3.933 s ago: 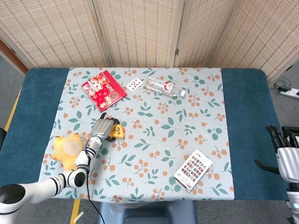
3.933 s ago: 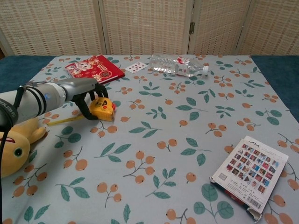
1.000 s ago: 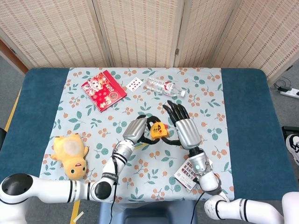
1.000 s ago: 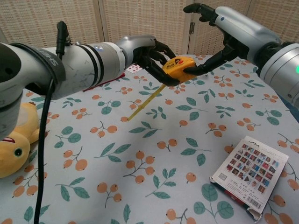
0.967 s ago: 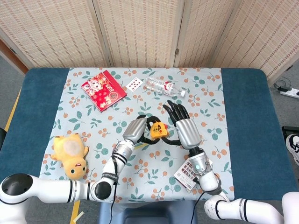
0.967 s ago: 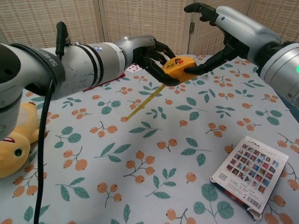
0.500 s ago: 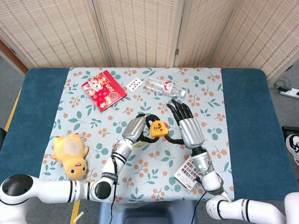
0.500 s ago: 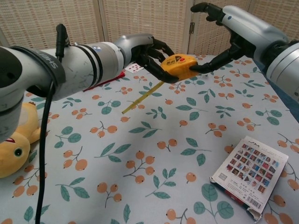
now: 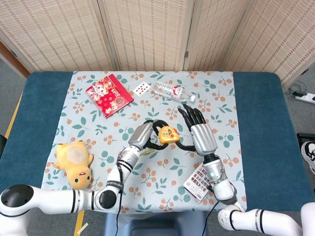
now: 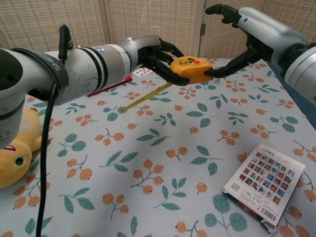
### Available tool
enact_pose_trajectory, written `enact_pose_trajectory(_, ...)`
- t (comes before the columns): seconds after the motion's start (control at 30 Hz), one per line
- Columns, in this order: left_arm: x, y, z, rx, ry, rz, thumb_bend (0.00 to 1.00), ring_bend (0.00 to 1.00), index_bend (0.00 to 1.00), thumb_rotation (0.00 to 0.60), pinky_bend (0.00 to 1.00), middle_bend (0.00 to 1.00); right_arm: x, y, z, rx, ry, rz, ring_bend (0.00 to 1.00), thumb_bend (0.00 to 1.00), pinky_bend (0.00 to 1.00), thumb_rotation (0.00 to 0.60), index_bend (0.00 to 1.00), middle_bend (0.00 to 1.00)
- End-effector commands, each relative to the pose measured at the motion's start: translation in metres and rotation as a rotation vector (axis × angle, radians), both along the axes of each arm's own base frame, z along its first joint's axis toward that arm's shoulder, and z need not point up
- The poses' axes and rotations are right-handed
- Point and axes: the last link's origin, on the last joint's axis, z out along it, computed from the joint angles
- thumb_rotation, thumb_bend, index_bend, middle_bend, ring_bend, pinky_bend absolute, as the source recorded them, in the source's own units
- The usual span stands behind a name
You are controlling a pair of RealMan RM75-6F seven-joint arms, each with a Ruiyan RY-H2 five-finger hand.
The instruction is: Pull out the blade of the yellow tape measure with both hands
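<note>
The yellow tape measure (image 10: 189,68) is held in the air above the middle of the table (image 9: 256,123), clear of the floral cloth (image 10: 163,163). The left hand (image 10: 157,58) grips the case from its left side, fingers (image 10: 168,74) wrapped under and around it. The right hand (image 10: 242,37) reaches in from the other side: its thumb touches the far end of the case, the remaining fingers (image 10: 219,9) spread apart and raised, so this reads as a touch, not a firm hold.

Change over the last second: the case has risen slightly and moved toward the right hand. The blade (image 10: 145,98) now trails further out to the left at a flatter angle, its free end slightly higher in the chest view.

Assessment: extraction is under way but short. The blade hangs loose, held by neither hand. A deliberate two-handed pull likely requires one hand to take the blade tip.
</note>
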Motion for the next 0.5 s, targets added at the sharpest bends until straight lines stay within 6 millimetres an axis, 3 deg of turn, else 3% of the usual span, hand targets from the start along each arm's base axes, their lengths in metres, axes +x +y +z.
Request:
enact_pose_trajectory(0.03, -0.0014, 0.0012, -0.0002, -0.005, -0.010, 0.010, 0.49, 0.48, 0.56, 0.600, 0.14, 0.52, -0.0008, -0.0003, 0.0005, 0.001, 0.002, -0.002, 0.01, 0.28, 0.00, 0.600, 0.00, 0.00)
enact_pose_trajectory(0.37, -0.0045, 0.0049, 0.0018, -0.026, -0.053, 0.036, 0.50, 0.48, 0.56, 0.600, 0.15, 0.52, -0.0061, -0.0019, 0.0016, -0.006, 0.026, -0.014, 0.01, 0.28, 0.00, 0.600, 0.00, 0.00)
enact_pose_trajectory(0.5, -0.0070, 0.0062, 0.0027, -0.023, -0.061, 0.042, 0.51, 0.48, 0.57, 0.600, 0.14, 0.52, -0.0088, -0.0040, 0.0046, -0.018, 0.027, -0.026, 0.03, 0.35, 0.00, 0.600, 0.00, 0.00)
